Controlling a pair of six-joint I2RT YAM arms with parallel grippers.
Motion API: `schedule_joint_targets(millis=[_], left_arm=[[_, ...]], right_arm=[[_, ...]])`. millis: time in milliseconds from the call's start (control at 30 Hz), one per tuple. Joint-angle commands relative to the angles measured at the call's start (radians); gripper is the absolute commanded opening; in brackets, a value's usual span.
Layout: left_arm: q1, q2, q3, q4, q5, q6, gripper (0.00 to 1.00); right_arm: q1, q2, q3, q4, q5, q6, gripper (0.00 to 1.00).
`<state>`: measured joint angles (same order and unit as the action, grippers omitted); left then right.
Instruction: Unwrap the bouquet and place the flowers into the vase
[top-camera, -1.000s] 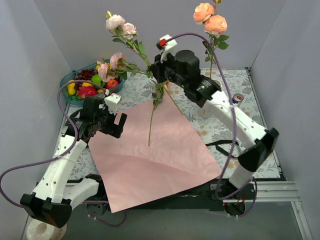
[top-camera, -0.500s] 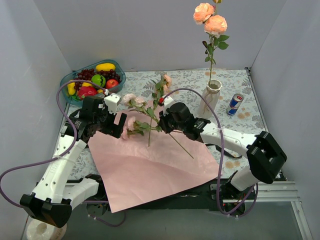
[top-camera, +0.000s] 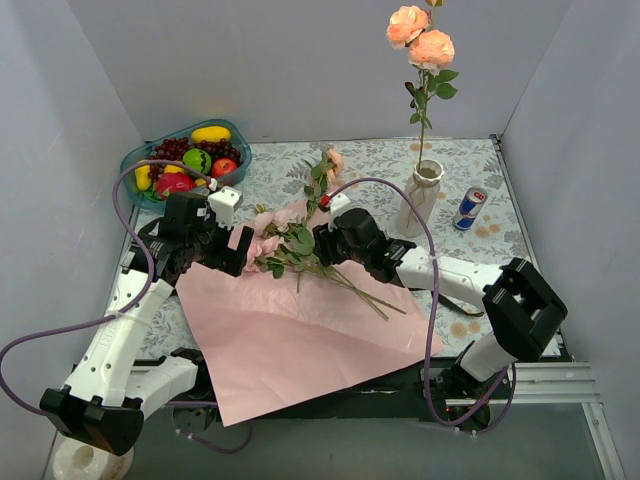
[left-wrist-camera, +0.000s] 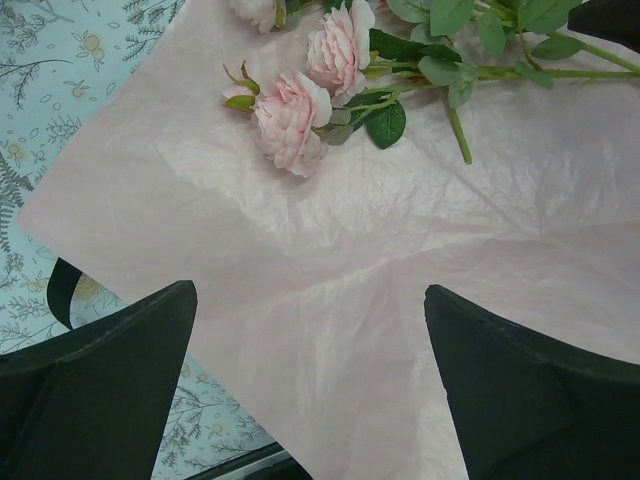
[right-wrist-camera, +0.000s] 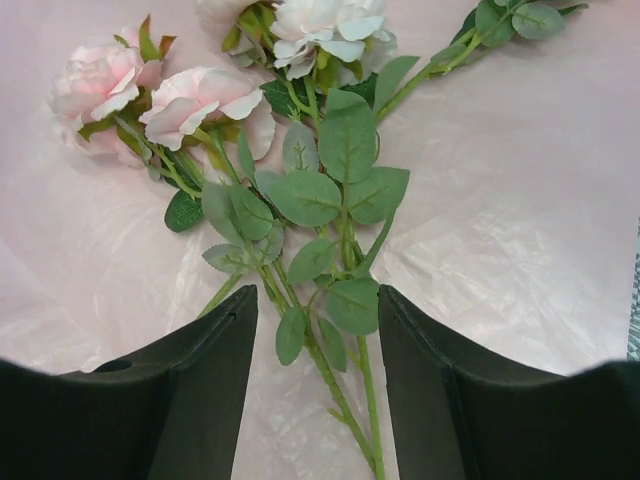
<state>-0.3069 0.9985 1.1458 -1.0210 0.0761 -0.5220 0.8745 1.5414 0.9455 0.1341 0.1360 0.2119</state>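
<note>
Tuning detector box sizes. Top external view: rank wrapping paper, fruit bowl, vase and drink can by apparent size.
1. wrapping paper
2. fruit bowl
3. vase, without its flowers
4. drink can
Vase and can stand close together, so camera nearness hardly affects that pair.

No text, number or brand can be read in any view. At the right of the top view, red and blue markings are seen on the drink can, but they are too small to be made out as letters. Faint brown marks are seen on the vase; no lettering can be told there.
</note>
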Motion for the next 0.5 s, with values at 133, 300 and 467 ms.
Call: schedule_joint_targets(millis=[133, 300, 467], left_arm=[[0.0, -0.012, 0.025, -0.002, 0.017, -0.006, 0.98], [0.0, -0.011, 0.023, 0.001, 0.014, -0.004, 0.98], [0.0, -0.009, 0.02, 0.004, 0.016, -0.003, 0.98]], right_arm=[[0.014, -0.041, -0.045, -0.027, 0.042, -0.071, 0.55], [0.017, 0.006, -0.05, -0.068, 0.085, -0.111, 0.51], [0.015, 0.086, -0.013, -0.105, 0.102, -0.157, 0.5]])
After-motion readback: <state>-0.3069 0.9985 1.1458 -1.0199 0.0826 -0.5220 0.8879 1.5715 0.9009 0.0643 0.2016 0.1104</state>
